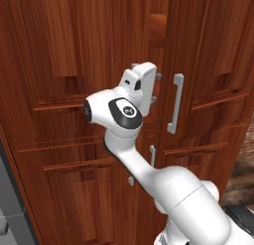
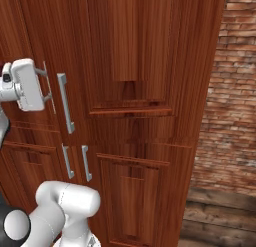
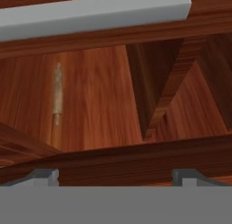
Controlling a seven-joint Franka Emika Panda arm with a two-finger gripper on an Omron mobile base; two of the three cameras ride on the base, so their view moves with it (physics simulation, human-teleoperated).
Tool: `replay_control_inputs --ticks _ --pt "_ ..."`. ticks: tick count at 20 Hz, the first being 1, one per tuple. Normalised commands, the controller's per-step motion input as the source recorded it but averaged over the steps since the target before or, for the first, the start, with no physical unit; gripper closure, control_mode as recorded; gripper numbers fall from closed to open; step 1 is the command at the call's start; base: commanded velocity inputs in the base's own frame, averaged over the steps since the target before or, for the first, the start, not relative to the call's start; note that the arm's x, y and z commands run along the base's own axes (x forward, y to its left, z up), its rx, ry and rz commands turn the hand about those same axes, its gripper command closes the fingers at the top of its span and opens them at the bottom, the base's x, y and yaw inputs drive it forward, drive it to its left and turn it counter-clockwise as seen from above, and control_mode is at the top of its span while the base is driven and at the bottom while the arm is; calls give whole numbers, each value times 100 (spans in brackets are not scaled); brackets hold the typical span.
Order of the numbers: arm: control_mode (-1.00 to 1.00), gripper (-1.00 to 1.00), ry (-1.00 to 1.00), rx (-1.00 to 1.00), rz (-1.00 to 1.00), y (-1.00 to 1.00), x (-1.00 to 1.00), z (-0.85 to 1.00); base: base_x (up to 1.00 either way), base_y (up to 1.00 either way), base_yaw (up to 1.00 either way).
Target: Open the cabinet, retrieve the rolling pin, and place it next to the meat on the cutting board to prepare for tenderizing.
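Looking at the cabinet (image 1: 59, 65), you see its tall doors fill the base views, one ajar in the hand view, with a long silver handle (image 3: 95, 12) crossing the top. Your gripper (image 2: 47, 83) sits at a door handle, fingers spread wide, holding nothing. Inside, the rolling pin (image 3: 57, 95) seems to lie on a shelf.

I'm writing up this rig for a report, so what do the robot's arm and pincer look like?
The arm is glossy white with rounded, bulbous links and dark joint seams, plus a black oval cap bearing a small round emblem. The pincer has a boxy white body and two small dark grey fingertips. No cables show.
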Motion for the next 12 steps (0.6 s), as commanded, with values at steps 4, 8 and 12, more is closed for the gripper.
replay_control_inputs --ticks 4,8,12 --pt "-100 -100 -3 0 0 -27 0 -18 0 0 0" --pt "-100 -100 -2 0 0 -35 0 -17 0 0 0" --pt "-100 -100 0 0 0 -38 0 -12 0 0 0"
